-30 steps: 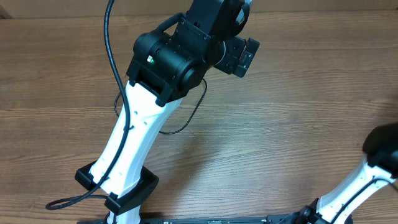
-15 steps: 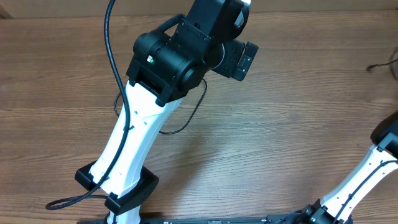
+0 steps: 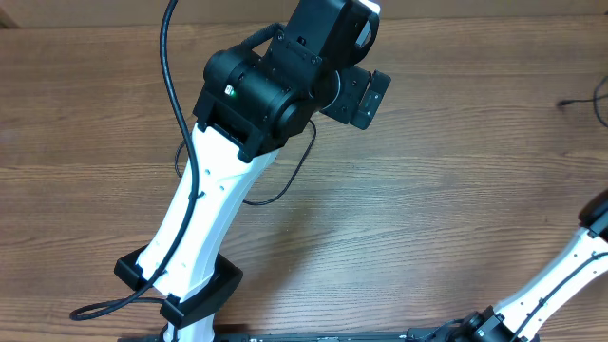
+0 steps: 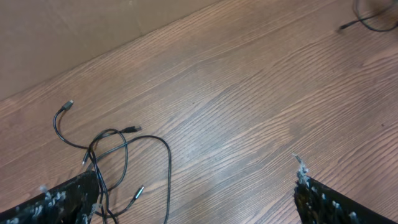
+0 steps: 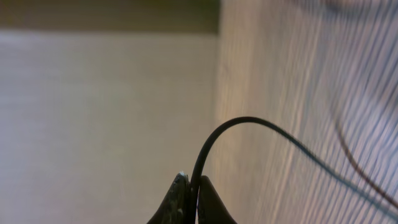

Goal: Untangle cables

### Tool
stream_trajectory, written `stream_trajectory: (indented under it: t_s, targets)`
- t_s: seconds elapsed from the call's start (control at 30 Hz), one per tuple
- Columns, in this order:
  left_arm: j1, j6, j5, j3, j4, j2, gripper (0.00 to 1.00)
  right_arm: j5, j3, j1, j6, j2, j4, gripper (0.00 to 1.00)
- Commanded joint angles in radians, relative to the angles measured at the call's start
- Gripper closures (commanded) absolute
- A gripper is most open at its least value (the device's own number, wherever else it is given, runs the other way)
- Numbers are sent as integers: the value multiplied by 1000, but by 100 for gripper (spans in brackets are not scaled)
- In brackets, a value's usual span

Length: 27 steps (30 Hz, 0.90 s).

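Observation:
A tangle of thin black cables [image 4: 106, 158] with small plug tips lies on the wood table at the left of the left wrist view. My left gripper [image 4: 196, 186] is open and empty above the table, its left finger over the tangle's edge. From overhead, the left gripper [image 3: 366, 95] hangs at top centre, and a loop of the cables [image 3: 285, 180] shows beside the arm. My right gripper [image 5: 194, 183] is shut on one thin black cable [image 5: 249, 121], which arcs up and away to the right. A cable end [image 3: 579, 98] lies at the far right edge.
The left arm's white link [image 3: 204, 223] and its thick black cord [image 3: 171, 66] cross the left half of the table. The right arm's white link [image 3: 570, 275] is at the bottom right. A cardboard wall [image 4: 74, 31] borders the table's far side. Another cable loop [image 4: 373, 18] lies far right.
The right arm has moved right, mostly out of the overhead view, and a cable end now lies at the right edge. The left gripper has shifted slightly.

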Motion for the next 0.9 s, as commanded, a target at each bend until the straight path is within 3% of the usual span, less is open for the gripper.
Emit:
stream_trajectory:
  t_s: [0.0, 0.03, 0.07, 0.1, 0.13, 0.17, 0.37, 0.5, 0.6, 0.77, 0.8, 0.87]
  targets:
    - [0, -2, -6, -4, 4, -29, 0, -87, 11, -80, 23, -9, 66, 96]
    - [0, -2, -6, -4, 5, -24, 0, -99, 11, -96, 22, -9, 83, 96]
    - [0, -2, -6, -4, 5, -22, 0, -103, 11, -110, 23, -9, 82, 79]
    - [0, -2, -6, -4, 5, -16, 0, -105, 11, -119, 22, -9, 75, 58]
    - [0, -3, -6, -4, 4, -10, 0, -104, 11, -130, 21, -9, 52, 15]
    - [0, -3, -5, -4, 4, -6, 0, -105, 11, -135, 20, -9, 39, 0]
    - [-1, -3, 8, -4, -5, 37, 0, -147, 11, -137, -145, -12, -71, 0]
    - [-1, -3, 16, -4, -13, 57, 0, -131, 14, -84, -476, -63, -202, 0]
    - [-1, -3, 25, -4, -12, 62, 0, 255, 14, -2, -733, -151, -427, 0]
    - [-1, 1, 25, -4, -13, 62, 0, 1144, 12, 154, -894, -189, -510, 0]
    - [-1, 1, 25, -4, -12, 62, 0, 1246, 10, 180, -913, -182, -502, 0]
    - [-1, 1, 25, -4, -8, 62, 0, 1241, 10, 216, -906, -180, -502, 0]
